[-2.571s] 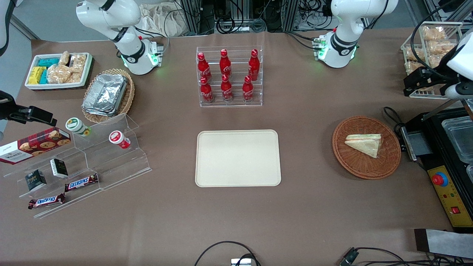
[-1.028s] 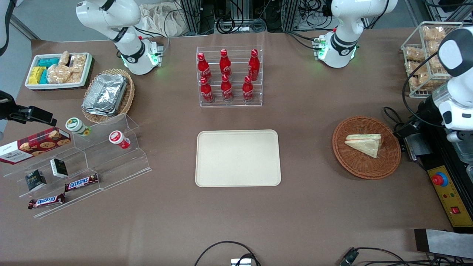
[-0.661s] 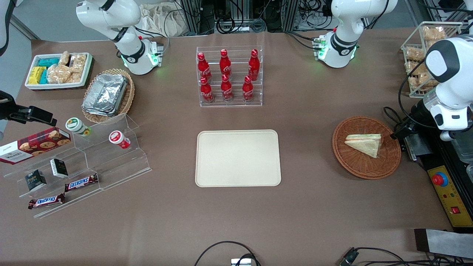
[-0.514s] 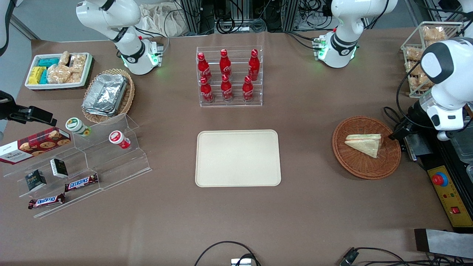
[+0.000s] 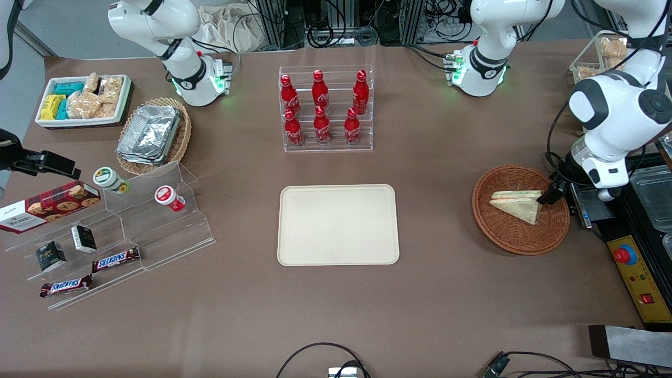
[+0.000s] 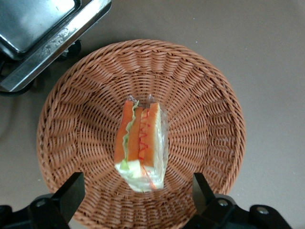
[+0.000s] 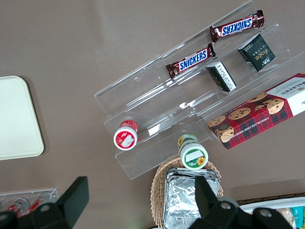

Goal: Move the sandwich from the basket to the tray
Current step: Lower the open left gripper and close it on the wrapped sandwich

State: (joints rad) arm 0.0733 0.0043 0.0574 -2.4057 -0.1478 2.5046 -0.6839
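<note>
Wicker, reddish-brown and round, the basket (image 5: pixel 521 210) sits toward the working arm's end of the table, and I see the sandwich (image 5: pixel 517 203) lying inside it, roughly at its middle. On the wrist camera the sandwich (image 6: pixel 140 145) shows its cut edge up, orange and green layers between pale bread, under what looks like clear wrap, resting on the basket's (image 6: pixel 205 100) woven floor.

My gripper (image 5: pixel 551 193) hangs high above the basket, roughly over the sandwich but not touching it. From the wrist camera the 2 fingers (image 6: pixel 71 193) stand wide apart, 1 on each side of the sandwich, with nothing held between them.

I have the cream tray (image 5: pixel 338 224) at the middle of the table, well apart from the basket, with nothing on it. Farther from the front camera than the tray stands a clear rack of 6 red bottles (image 5: pixel 325 108). Toward the parked arm's end lies a lighter basket of foil containers (image 5: pixel 153 134) and a clear stepped stand (image 5: pixel 121 236) holding chocolate bars and small boxes.
</note>
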